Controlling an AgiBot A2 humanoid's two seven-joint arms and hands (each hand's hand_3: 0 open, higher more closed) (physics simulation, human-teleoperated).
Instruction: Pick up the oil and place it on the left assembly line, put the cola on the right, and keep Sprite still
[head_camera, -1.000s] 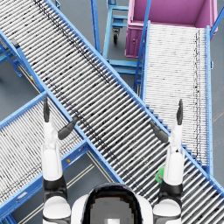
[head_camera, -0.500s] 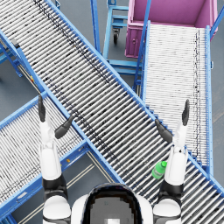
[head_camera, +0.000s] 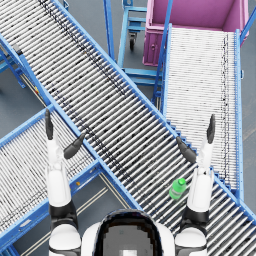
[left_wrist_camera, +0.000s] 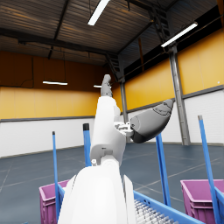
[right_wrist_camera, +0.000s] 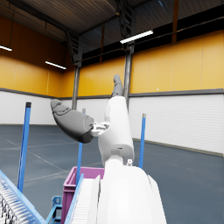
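Observation:
A green bottle, Sprite by its colour, lies on the central diagonal roller conveyor, close beside my right forearm. No oil or cola shows in any view. My left hand is raised above the seam between the left conveyor and the central one, fingers spread and holding nothing. My right hand is raised over the central conveyor's right edge, also spread and empty. The wrist views show each hand, left and right, held up against the warehouse wall.
The right conveyor runs back to a purple bin. Blue frame rails and posts border all the lines. Grey floor shows between the conveyors. More purple bins appear in the wrist views.
The green bottle has crept a little up the central conveyor, toward the upper left. Both raised hands have shifted slightly outward and stay empty.

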